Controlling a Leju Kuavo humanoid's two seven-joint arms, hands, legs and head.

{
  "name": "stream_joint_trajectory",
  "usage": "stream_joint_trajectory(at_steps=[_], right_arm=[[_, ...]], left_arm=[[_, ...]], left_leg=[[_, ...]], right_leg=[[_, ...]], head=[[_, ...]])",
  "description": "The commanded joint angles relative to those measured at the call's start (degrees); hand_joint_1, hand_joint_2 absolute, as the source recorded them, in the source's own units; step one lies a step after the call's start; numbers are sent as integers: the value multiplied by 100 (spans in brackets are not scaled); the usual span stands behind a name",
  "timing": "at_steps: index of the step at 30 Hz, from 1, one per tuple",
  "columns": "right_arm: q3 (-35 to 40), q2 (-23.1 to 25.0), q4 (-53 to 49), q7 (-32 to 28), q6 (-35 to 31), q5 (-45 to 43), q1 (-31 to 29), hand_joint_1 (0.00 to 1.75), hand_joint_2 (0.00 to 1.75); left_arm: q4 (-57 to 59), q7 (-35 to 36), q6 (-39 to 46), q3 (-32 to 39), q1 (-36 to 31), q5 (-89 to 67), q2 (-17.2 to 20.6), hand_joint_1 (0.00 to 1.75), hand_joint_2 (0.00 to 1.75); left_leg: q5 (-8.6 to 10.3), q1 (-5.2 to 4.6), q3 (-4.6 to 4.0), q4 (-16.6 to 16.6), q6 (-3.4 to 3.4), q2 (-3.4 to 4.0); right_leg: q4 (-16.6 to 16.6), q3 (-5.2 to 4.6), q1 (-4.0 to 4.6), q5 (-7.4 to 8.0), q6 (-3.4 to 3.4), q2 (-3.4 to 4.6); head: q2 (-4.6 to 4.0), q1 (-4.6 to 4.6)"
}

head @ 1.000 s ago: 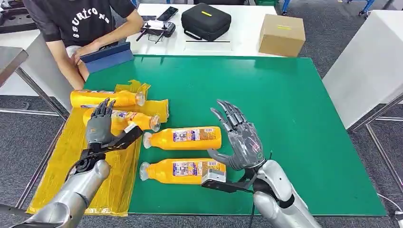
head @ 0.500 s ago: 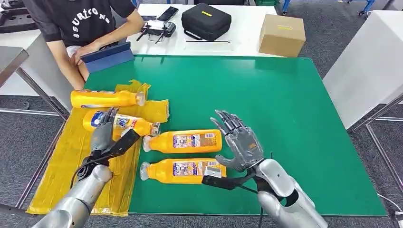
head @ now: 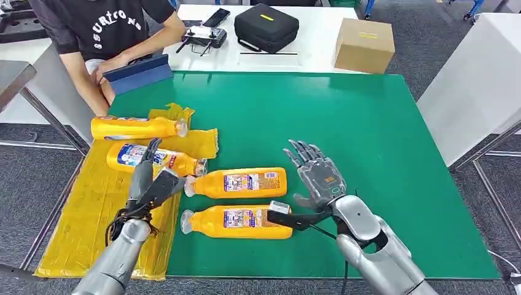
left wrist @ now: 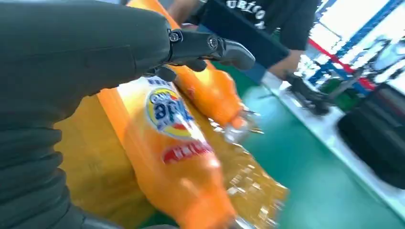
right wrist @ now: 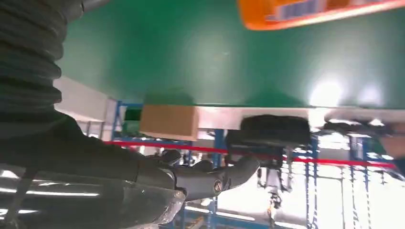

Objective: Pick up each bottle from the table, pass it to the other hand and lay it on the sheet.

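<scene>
Bottles: two lying on the yellow sheet (head: 74,221) at 9 o'clock of the green mat (head: 368,153), the far sheet bottle (head: 138,127) and the near sheet bottle (head: 153,158), caps pointing to 3 o'clock. Two more lying on bare mat near centre, the upper mat bottle (head: 236,182) and the lower mat bottle (head: 236,221), caps pointing to 9 o'clock.

Left hand (head: 147,178): hovering just over the near sheet bottle, fingers apart, holding nothing. Right hand (head: 319,175): fingers spread, palm up off the mat, gripping nothing, sitting at 3 o'clock of both mat bottles.

Judging step in hand: lining up the right hand for a mat bottle.

Risks, judged only: smooth round bottles probably rolling if nudged by fingertips before closing; lower mat bottle lying near the 6 o'clock edge, possibly getting pushed off. Crinkled sheet possibly catching left fingers. Person (head: 104,31) sitting at 11 o'clock, apart from the work area.
</scene>
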Motion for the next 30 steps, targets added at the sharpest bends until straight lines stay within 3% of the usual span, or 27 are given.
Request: stream_joint_trajectory(at_steps=[1, 15, 24, 29, 30], right_arm=[[-74, 19, 1281, -71, 100, -26, -725, 0, 175], [183, 444, 1765, -273, 174, -159, -696, 0, 175], [195, 459, 1773, -270, 177, -156, -686, 0, 175], [238, 480, 1875, -350, 208, -260, -757, 0, 175], [292, 501, 1960, -372, 230, -297, -838, 0, 175]], left_arm=[[-1124, 244, -45, -671, 451, 89, -23, 0, 175], [-1725, 247, -79, -793, 835, 156, -68, 0, 175], [-1726, 247, -80, -796, 839, 156, -71, 0, 175], [-1755, 249, -107, -782, 842, 161, -69, 0, 175], [-1778, 253, -122, -771, 836, 167, -65, 0, 175]], left_leg=[[-7, 0, 14, 1, -16, 7], [-9, 0, 21, -1, -17, 13], [-6, -1, 13, -2, -15, 5], [-28, 6, 51, 4, -39, 15], [-13, 2, 24, 0, -23, 9]], right_leg=[[-3, 14, -1, -4, -9, 5], [-5, 17, 0, -4, -10, 11], [-5, 12, -1, -3, -8, 4], [-3, 50, 5, -20, -24, 12], [-4, 23, 2, -9, -14, 7]], head=[[0, 2], [0, 0], [0, -2], [0, 0], [0, -2]])
